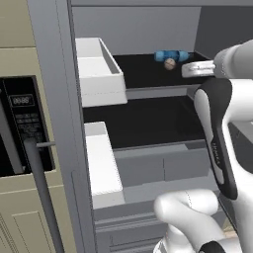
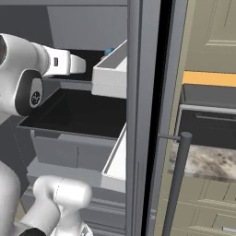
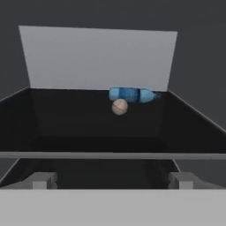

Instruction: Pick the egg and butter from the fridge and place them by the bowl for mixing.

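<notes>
The fridge [image 1: 54, 59] stands open, with black shelves inside. The tan egg [image 3: 119, 107] lies at the back of the upper shelf, just in front of a blue bottle [image 3: 132, 94] lying on its side. From the left base view the egg [image 1: 170, 63] is a little left of my white hand [image 1: 197, 69], which reaches in over that shelf's front right. My gripper [image 3: 113, 181] is open at the shelf's front edge, well short of the egg, with nothing between its fingertips [image 3: 42, 180]. The butter and the bowl are out of view.
Two white bins [image 1: 99, 69] [image 1: 101, 163] sit at the left of the shelves. Another white bin [image 2: 113, 69] is beside my hand in the right base view. A long grey bar handle [image 2: 177, 184] stands right of the fridge frame. Beige cupboards flank the fridge.
</notes>
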